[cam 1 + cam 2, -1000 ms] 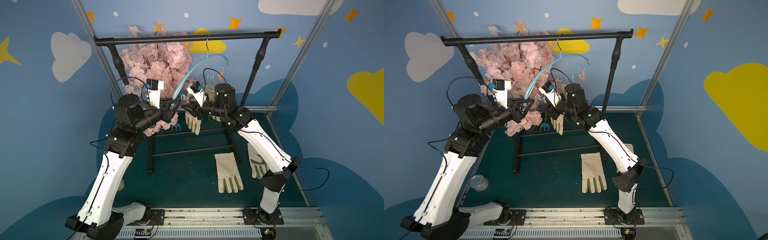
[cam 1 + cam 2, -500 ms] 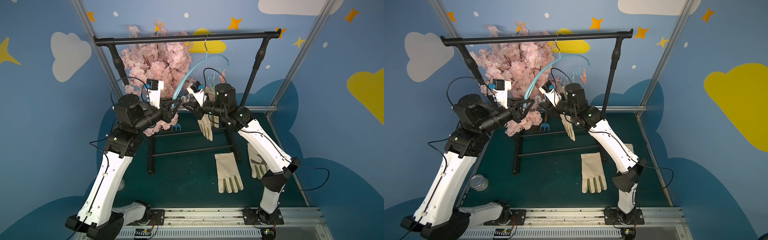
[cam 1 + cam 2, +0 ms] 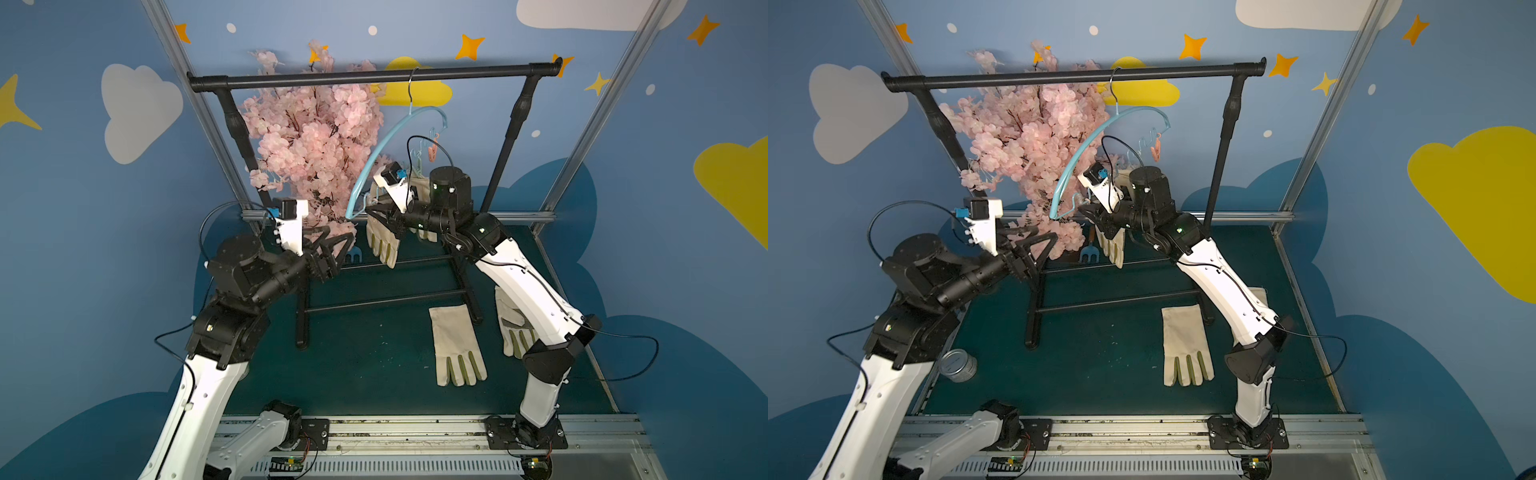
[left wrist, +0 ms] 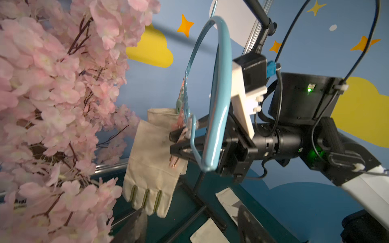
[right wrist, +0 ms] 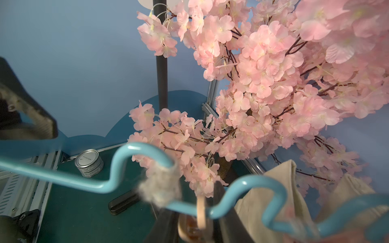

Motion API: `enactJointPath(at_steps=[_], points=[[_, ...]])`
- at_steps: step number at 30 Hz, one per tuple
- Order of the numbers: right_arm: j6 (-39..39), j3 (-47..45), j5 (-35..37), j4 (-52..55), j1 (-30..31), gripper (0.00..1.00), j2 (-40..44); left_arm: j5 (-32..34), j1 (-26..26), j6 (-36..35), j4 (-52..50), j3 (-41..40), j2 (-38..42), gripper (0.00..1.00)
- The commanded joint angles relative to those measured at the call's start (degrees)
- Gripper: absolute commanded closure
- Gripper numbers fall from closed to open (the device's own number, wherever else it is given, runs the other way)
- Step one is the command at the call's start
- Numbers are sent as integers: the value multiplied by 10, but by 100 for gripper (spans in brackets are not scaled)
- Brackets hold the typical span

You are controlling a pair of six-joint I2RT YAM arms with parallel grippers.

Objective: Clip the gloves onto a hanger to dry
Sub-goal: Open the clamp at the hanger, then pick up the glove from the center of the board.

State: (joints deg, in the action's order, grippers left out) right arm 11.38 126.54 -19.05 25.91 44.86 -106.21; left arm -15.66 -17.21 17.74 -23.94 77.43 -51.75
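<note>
Right tool point(image 4: 175, 143) around pink peg point(image 4: 174, 163)

The hanger point(image 4: 222, 84) is seen as smooth and glossy, the gloves point(image 4: 150, 151) as matt rough cloth, the peg point(image 4: 173, 162) as smooth plastic, the rack bar point(image 3: 374, 77) as matt black.

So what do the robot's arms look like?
The left arm and right arm have white shells with chunky black joints. Thin black cables loop beside them, and small green lights glow on the right one. The left tool and right tool are black with triangle-shaped fingers.
</note>
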Motion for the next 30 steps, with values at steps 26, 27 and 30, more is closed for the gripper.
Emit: enactJointPath(at_steps=[26,27,30], points=[[-26,-14,-13,-26,-11,74,14,48,-250,348,399,-292,-433,60],[-28,-13,-13,-26,-11,74,14,42,-252,352,403,-278,-455,59],[-27,-12,-14,-28,-12,74,12,27,-256,377,435,-246,-520,58]])
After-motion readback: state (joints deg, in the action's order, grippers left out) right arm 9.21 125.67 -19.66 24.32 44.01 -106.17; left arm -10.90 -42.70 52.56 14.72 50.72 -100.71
